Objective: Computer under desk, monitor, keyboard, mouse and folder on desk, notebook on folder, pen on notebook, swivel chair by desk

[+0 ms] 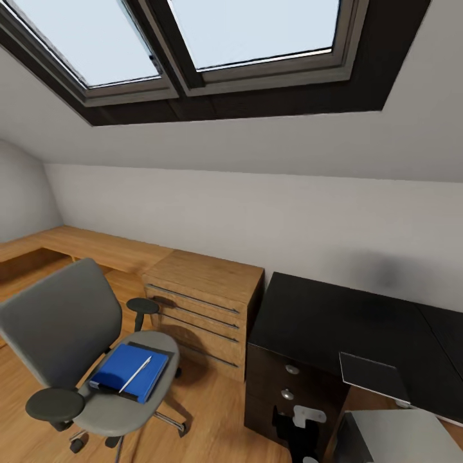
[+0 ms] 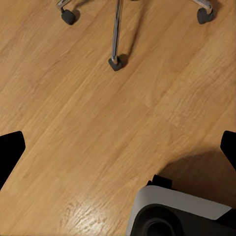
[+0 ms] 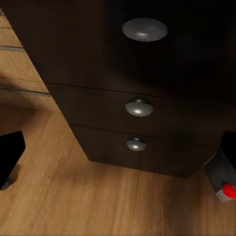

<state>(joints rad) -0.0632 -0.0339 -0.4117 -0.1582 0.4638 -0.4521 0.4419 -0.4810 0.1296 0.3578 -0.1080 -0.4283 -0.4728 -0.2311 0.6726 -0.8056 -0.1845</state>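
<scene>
Both arms hang low. The left wrist view looks down along spread fingers (image 2: pixel 11 150), dark tips at opposite edges, nothing between them, over bare wooden floor (image 2: pixel 98 123) with the chair's chrome legs and black casters (image 2: pixel 116 63) ahead. The right fingers (image 3: pixel 10 152) are likewise spread and empty, facing the dark desk's (image 1: pixel 334 315) drawer front with its three round metal knobs (image 3: pixel 139 106).

The swivel chair (image 1: pixel 61 321) stands apart from the desk, grey and padded, with round black armrests. On its seat lies the glossy blue folder (image 1: pixel 110 370), the notebook (image 1: pixel 138 379) under it, and a slim silver pen (image 1: pixel 135 375) diagonally on top. A light wood drawer chest (image 1: pixel 206 302) sits between chair and desk. The desk's matte black top is flat and sharp-edged; open floor lies in front of the chair.
</scene>
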